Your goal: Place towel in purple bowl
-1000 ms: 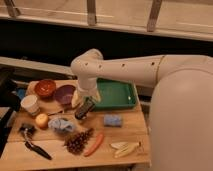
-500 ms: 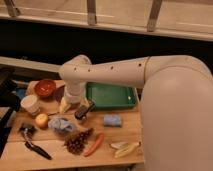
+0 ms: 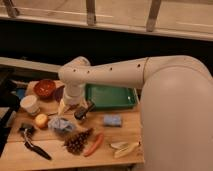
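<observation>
The towel (image 3: pixel 61 124) is a crumpled blue-grey cloth lying on the wooden table (image 3: pixel 130 131), left of centre. The purple bowl (image 3: pixel 58 92) stands behind it next to a red bowl, and my arm partly hides it. My gripper (image 3: pixel 65 106) hangs from the white arm, well above the table. It is just in front of the purple bowl and above and behind the towel. Nothing shows in it.
A green tray (image 3: pixel 111 96) sits at the back centre. A red bowl (image 3: pixel 45 88), white cup (image 3: pixel 30 104) and yellow fruit (image 3: pixel 41 120) are on the left. A dark object (image 3: pixel 82 112), blue sponge (image 3: pixel 113 121), bunch of dark grapes, carrot (image 3: pixel 94 144), banana peel (image 3: pixel 125 147) and black tool (image 3: pixel 30 141) lie around.
My arm has swung left across the table. The gripper has moved from beside the dark object to in front of the purple bowl, closer to the towel. The towel has not moved.
</observation>
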### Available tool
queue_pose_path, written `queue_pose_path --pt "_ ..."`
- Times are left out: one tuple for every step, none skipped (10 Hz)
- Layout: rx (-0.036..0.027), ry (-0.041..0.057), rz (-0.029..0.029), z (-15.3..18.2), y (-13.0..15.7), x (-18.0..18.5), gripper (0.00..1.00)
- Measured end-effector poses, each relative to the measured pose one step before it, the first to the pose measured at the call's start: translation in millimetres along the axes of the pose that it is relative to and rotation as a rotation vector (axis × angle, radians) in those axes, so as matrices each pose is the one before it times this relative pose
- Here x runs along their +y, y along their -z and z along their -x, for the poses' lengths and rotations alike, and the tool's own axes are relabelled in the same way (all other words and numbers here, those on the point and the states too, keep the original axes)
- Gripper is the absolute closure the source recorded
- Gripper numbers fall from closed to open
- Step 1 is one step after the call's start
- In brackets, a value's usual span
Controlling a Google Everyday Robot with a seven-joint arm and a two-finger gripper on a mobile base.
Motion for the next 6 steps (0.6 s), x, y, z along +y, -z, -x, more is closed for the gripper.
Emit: queue_pose_path --pt "0.00492 0.00532 0.00086 0.21 -3.99 3.06 0.2" --pt "0.01227 0.01051 0.01048 0.58 -9.14 5.43 0.2" --pt "0.01089 0.00699 0.00972 0.2 -7.3 2.04 0.2" --pt "0.01135 0.00518 0.00895 -0.27 -7.11 0.87 0.2" --pt "0.00895 0.00302 0.00905 -0.32 -5.28 1.66 0.2" --pt "0.00723 0.00273 0.00697 -0.82 -3.86 1.37 0.2"
